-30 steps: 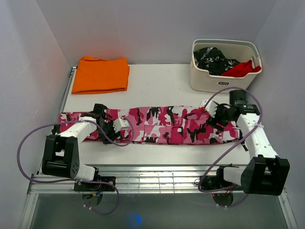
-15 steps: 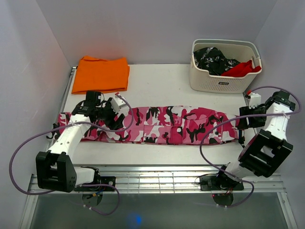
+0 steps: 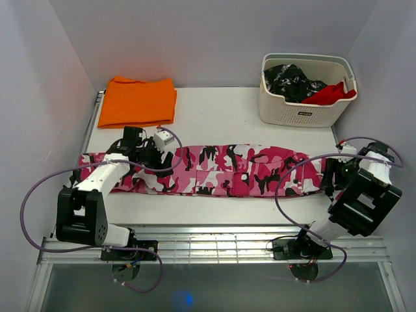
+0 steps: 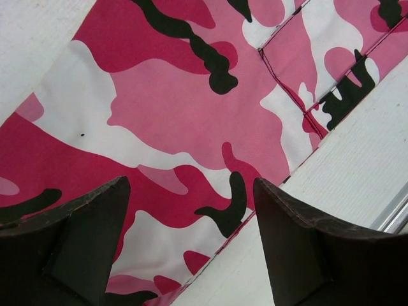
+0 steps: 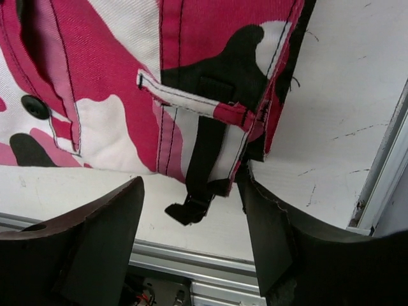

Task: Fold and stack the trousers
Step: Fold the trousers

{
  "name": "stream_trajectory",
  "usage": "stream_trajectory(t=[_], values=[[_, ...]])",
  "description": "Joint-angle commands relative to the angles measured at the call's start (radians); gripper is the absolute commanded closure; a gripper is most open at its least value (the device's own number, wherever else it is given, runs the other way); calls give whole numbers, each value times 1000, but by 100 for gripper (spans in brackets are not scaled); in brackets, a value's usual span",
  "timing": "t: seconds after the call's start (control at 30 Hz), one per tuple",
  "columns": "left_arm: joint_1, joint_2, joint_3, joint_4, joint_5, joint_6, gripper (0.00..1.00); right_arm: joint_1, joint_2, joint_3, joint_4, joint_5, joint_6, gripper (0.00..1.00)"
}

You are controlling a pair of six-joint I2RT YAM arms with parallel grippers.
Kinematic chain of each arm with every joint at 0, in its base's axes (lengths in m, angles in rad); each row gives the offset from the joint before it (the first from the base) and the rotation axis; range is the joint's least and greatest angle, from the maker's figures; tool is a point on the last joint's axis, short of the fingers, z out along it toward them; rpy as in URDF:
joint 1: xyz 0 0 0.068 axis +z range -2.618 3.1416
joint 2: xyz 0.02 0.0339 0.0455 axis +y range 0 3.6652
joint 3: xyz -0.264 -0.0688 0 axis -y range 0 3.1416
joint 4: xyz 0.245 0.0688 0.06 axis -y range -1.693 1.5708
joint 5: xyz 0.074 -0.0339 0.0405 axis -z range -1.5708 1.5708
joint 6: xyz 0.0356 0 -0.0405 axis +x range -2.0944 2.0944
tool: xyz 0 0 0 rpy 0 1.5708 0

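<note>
Just released the trousers (image 3: 227, 170) with left gripper (image 4: 190, 191), now gaping wide and empty over the leg end; pulled right gripper (image 5: 191, 185), parted and empty, back to the waistband. Laid out flat across the table (image 3: 214, 110), seemingly ready to fold.

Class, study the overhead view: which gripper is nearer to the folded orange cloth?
Left. The left gripper hovers over the leg end of the trousers, just in front of the orange cloth. The right gripper is at the opposite, waistband end.
</note>
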Motion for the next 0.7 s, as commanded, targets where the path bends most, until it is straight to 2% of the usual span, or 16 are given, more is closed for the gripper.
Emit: stream_trajectory(t=[0.0,0.1,0.13,0.2,0.23,0.3,0.33,0.53,0.67], values=[[-6,3,-39,57,-10,-19,12,-3,19,-24,89,-13,26,30],[-6,21,-70,77,-19,-18,13,-3,59,-24,92,-32,28,37],[-7,30,-76,78,-22,-15,14,-3,65,-21,87,-50,23,48],[-6,56,-87,95,-41,-19,15,-3,73,-7,78,-65,17,60],[-6,68,-90,98,-45,-15,18,-3,70,-2,74,-76,14,73],[-6,101,-104,114,-59,-10,21,-3,57,16,72,-76,9,81],[-6,114,-105,115,-62,-6,25,-3,50,25,74,-69,3,90],[-6,220,-101,109,-117,-1,36,-3,56,122,77,-4,-21,92],[-6,228,-105,91,-133,20,38,-9,71,119,110,85,-99,92]])
